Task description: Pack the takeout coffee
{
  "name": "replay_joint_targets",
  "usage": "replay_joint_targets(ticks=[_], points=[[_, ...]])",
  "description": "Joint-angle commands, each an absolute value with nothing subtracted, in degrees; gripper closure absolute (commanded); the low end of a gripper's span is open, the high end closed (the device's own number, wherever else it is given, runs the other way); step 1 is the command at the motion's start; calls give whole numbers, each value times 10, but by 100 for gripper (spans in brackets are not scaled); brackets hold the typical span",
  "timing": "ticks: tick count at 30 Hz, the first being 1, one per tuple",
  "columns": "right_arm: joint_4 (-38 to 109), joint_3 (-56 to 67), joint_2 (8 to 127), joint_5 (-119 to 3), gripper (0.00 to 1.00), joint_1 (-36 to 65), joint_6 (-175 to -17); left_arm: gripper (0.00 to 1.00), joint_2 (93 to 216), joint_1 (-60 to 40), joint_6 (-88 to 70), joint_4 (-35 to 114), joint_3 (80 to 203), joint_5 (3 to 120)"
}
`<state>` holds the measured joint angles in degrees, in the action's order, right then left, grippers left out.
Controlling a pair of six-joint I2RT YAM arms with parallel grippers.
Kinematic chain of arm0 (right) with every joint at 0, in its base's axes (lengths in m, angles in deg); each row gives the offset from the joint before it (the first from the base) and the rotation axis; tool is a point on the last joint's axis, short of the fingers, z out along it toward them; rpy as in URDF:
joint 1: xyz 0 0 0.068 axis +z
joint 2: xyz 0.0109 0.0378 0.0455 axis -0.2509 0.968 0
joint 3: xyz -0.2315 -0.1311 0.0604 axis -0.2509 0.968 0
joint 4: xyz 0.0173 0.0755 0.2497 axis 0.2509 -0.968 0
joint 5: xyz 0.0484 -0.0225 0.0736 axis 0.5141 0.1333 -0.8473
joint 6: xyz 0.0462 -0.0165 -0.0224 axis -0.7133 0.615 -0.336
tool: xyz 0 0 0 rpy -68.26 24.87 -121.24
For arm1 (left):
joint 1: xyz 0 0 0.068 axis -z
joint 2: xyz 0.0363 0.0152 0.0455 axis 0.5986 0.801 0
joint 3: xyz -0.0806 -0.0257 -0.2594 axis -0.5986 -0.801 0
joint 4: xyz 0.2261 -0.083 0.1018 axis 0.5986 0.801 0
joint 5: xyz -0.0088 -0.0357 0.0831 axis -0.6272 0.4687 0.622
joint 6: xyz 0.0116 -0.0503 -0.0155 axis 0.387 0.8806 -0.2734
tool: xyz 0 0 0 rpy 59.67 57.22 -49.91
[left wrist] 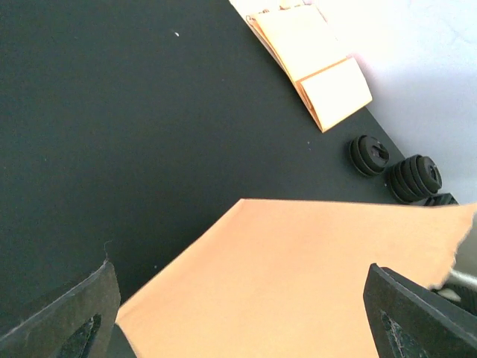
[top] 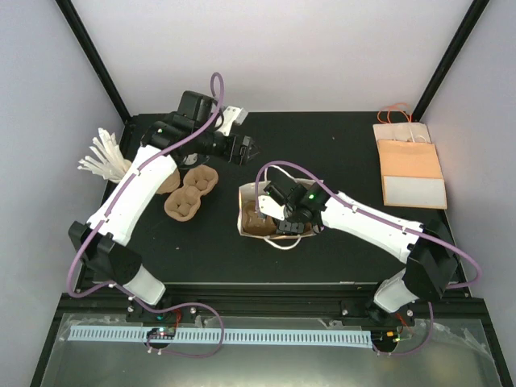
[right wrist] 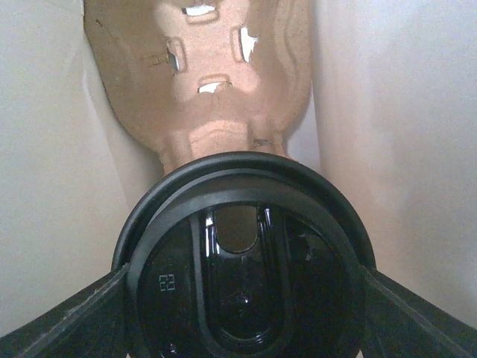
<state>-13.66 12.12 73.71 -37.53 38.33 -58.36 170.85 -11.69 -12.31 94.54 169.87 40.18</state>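
Takeout coffee (right wrist: 242, 276) looks glossy, black-lidded; seemingly inside bag (right wrist: 45, 186).

L arm (top: 141, 189), R arm (top: 367, 224): white shells, blk joints, purple cables (top: 214, 81); green LED (top: 310, 196) near R wrist; L gripper (left wrist: 238, 270) blk.

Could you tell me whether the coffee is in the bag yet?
Inside: the coffee's black lid sits between the bag's pale walls, by the carrier.
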Motion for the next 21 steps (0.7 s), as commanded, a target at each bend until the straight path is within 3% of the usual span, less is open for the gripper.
replay_joint_targets(ticks=[1, 12, 21], points=[[-194, 118, 764, -400, 20, 353, -585, 8, 1656, -119, -101, 897, 1653, 411], [-186, 114, 783, -400, 20, 352, -579, 10, 1448, -104, -40, 870, 1499, 423], [-190, 89, 803, -398, 20, 352, -576, 11, 1415, -5, -5, 971, 1463, 596]])
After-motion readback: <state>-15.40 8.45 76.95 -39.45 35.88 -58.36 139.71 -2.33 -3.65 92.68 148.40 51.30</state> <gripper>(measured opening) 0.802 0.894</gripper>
